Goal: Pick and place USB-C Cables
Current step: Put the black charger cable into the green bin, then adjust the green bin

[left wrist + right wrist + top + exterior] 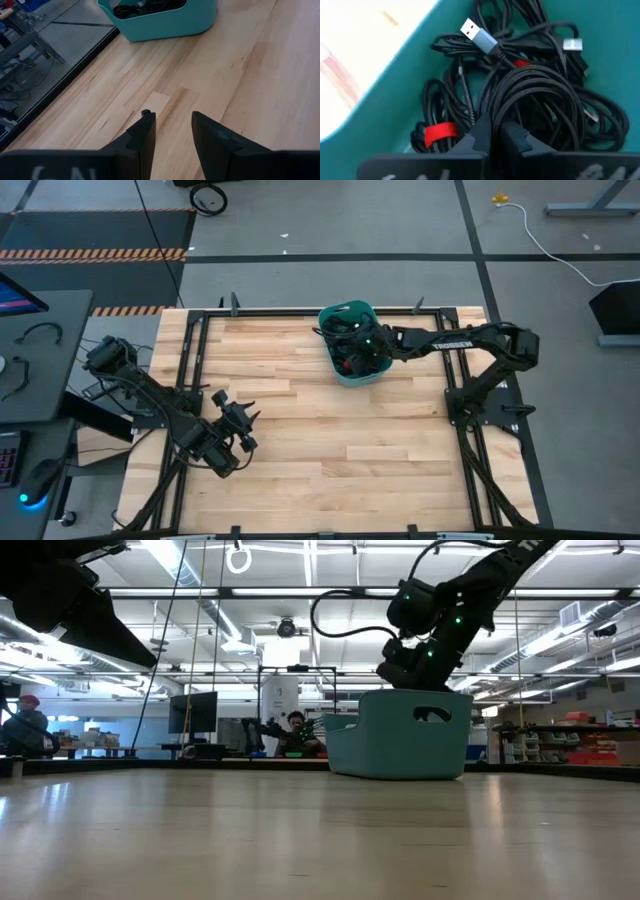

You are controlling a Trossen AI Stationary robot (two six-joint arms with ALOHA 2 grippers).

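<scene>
Teal is what I look for first: the bin sits at the far middle of the wooden surface, and all the cables I can see lie tangled inside it. My right end effector is down inside the bin, reaching in from the right side. On the right wrist view its fingers look together, or nearly so, with black loops pressed against their tips; I cannot tell whether a cable is caught between them. A silver plug lies across the top of the pile, and a red tie wraps one bundle near the bin wall.

My left end effector waits above the near left part of the surface, well apart from the bin, with its fingers apart over bare wood.

In the low view a person sits in the room behind the bin.
</scene>
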